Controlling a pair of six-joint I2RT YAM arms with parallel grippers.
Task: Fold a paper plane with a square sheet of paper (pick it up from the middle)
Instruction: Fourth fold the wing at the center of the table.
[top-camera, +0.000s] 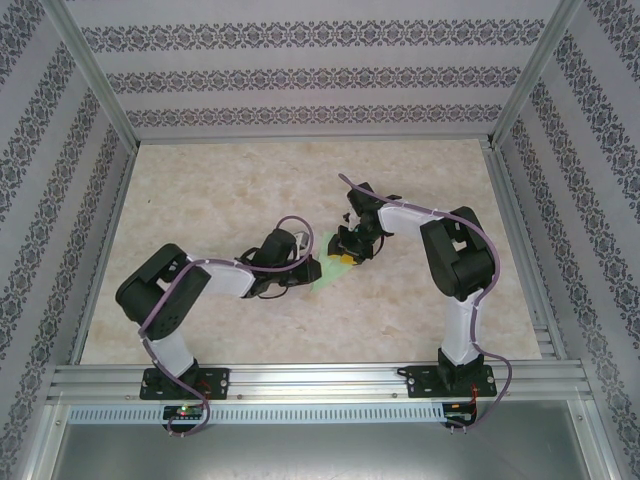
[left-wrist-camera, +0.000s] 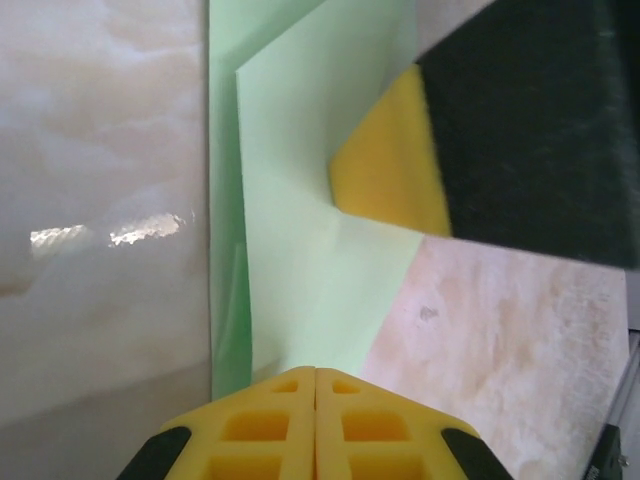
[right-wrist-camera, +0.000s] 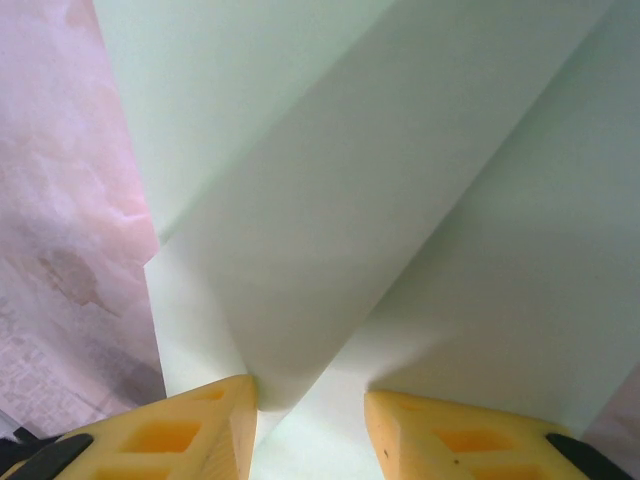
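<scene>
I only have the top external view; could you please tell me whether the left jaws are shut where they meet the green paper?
Observer: Yes, the left gripper has its jaws shut, and the paper runs right up to their tips.
Operator: And the right jaws?
Observer: The right gripper is open, with a fold of paper in the gap.
Operator: Is the paper single-layered?
Observer: No, the left wrist view shows one flap lying over another layer.

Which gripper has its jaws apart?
The right gripper: its yellow fingers stand apart astride a raised fold of the green paper, while the left gripper has its fingers pressed together.
</scene>
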